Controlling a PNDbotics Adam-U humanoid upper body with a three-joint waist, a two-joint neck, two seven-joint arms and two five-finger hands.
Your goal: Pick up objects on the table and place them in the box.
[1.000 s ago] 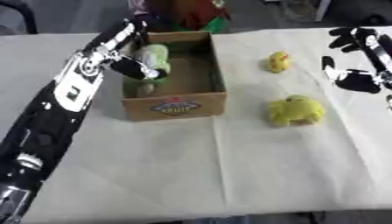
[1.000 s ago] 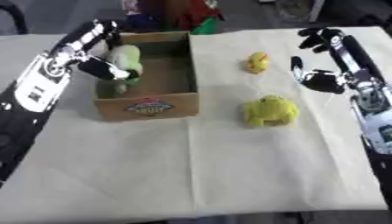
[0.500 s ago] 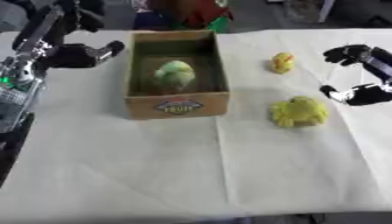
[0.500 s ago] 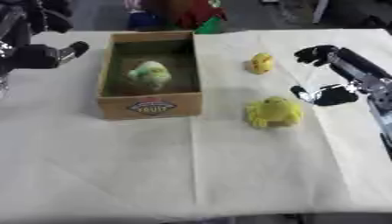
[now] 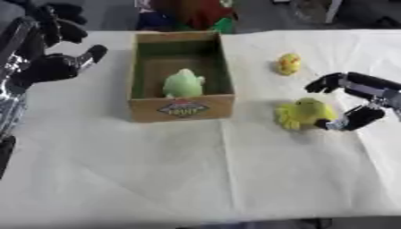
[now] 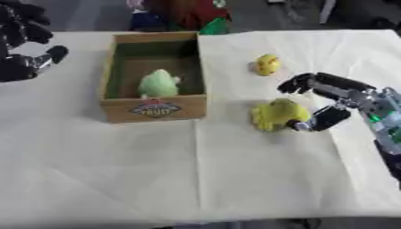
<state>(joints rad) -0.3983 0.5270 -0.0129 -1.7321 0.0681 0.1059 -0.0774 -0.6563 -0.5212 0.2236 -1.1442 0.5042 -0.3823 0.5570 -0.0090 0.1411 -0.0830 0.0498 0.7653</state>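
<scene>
The box point(image 5: 181, 107) is brown cardboard with a dark green inside and a red-and-blue label on its front, and it holds a pale green toy point(image 5: 183, 83). Two yellow toys, a larger one point(image 5: 302, 113) and a smaller one point(image 5: 288, 63), lie on the white tablecloth point(image 5: 203, 174). Both hands point(image 5: 55, 49) point(image 6: 325, 102) are black.

The right hand point(image 6: 329, 100), at the right edge of the frame, has black fingers and a black thumb. Its wrist section is silver-grey, with a small green mark on it. The left hand point(image 5: 55, 49), at the upper left of the frame, is likewise black with rounded fingertips. The left forearm point(image 5: 12, 85) below it is black with silver-white joint sections and light markings, too blurred to read.
</scene>
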